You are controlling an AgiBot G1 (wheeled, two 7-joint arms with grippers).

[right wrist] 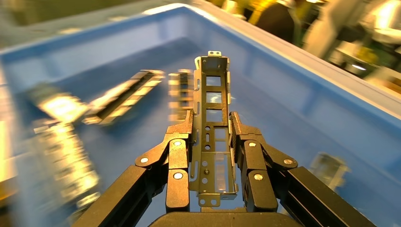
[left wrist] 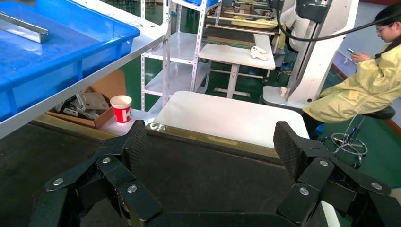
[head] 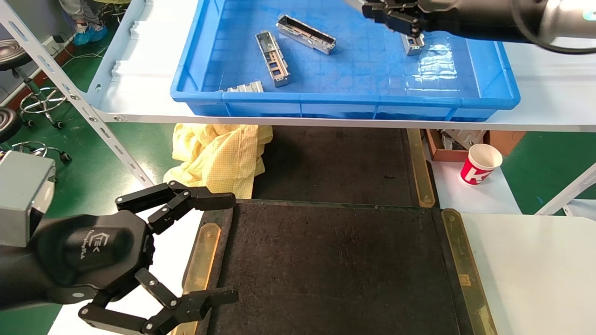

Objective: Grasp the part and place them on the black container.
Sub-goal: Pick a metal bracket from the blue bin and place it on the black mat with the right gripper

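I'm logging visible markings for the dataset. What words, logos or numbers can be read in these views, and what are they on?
"TEK": white logo on the back of the left tool; the smaller script beneath it is too small to read.
"K": white letter, partly seen, on the red and white paper cup.
No readable marking shows on the part held in the right tool, the blue bin or the black container.

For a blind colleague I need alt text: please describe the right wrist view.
The right pincer is shut on a slim silver-grey metal channel part with rectangular cutouts, held lengthwise between its black fingers. Below lies the blue plastic bin, with other metal parts blurred.
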